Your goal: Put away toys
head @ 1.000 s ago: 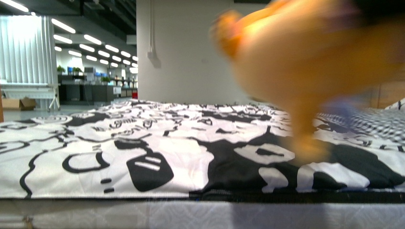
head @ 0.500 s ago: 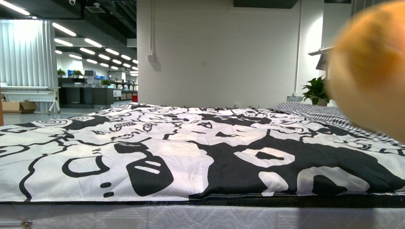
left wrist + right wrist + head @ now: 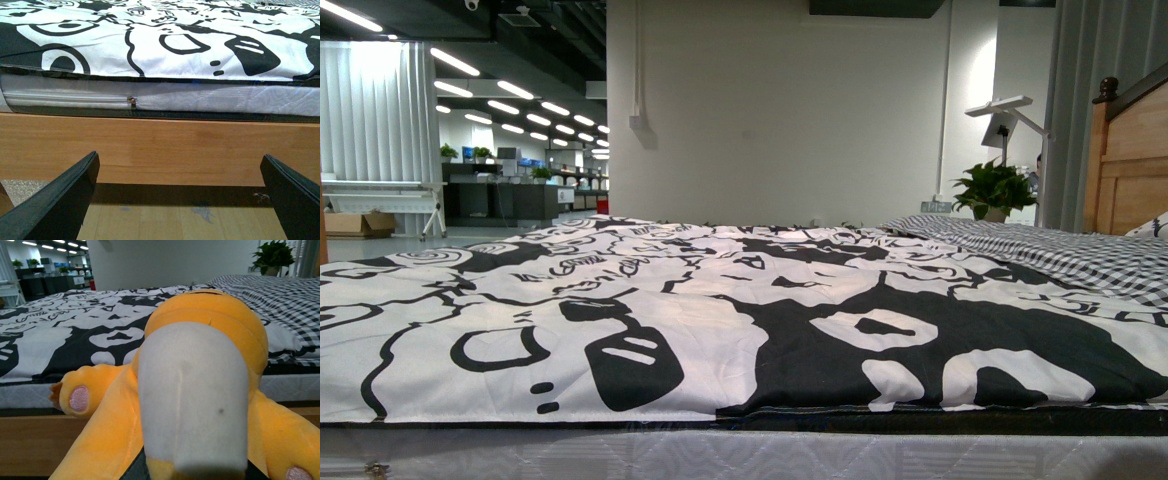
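The plush toy (image 3: 210, 320) fills the right wrist view: orange-yellow, with a white belly and pink round patches on its paws (image 3: 79, 398). It hangs in front of the bed's edge with my right gripper shut on it. That gripper is almost wholly hidden under the toy; only a dark sliver (image 3: 131, 470) of it shows. In the left wrist view my left gripper (image 3: 182, 200) is open, with its black fingers (image 3: 60, 200) wide apart and nothing between them, low in front of the bed's side. The front view shows neither the toy nor the arms.
A bed with a black-and-white patterned duvet (image 3: 720, 320) spans the front view. Checked bedding (image 3: 1060, 250), a wooden headboard (image 3: 1130, 160) and a potted plant (image 3: 992, 190) lie at the right. Facing the left gripper are the wooden bed frame (image 3: 160, 145), the mattress zip (image 3: 132, 101) and the wooden floor (image 3: 175, 215).
The blurred plush toy swept rightward across the front view and passed out of it. Only the bed shows there now.
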Controlling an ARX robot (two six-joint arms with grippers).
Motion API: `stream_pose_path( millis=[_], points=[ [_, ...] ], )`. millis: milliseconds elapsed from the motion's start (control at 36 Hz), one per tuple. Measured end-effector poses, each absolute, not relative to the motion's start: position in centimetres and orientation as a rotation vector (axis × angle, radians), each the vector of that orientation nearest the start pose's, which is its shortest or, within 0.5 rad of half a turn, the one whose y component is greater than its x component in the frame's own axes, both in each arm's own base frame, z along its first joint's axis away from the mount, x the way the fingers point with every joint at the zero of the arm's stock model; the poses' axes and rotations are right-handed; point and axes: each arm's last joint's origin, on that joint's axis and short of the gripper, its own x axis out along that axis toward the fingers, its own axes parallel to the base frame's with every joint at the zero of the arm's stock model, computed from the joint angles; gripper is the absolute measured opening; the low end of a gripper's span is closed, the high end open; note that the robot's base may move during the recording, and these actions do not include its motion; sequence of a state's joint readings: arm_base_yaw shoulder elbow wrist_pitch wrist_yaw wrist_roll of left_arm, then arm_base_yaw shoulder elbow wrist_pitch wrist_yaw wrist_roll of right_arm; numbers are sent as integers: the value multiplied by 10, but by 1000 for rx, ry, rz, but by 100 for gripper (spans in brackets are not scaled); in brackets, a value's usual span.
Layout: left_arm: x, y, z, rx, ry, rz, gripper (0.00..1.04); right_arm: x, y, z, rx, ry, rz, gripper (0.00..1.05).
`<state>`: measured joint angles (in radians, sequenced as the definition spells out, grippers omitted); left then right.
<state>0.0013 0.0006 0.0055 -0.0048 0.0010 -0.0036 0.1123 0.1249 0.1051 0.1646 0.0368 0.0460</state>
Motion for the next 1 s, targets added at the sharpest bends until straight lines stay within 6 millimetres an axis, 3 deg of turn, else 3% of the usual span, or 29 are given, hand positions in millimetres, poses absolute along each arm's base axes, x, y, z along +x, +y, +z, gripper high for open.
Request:
stream_pose_path(
  millis=[1000],
  points=[
    [97,0,165,-4,1,0,99,99,11,206,35,-152,84,9]
  ],
)
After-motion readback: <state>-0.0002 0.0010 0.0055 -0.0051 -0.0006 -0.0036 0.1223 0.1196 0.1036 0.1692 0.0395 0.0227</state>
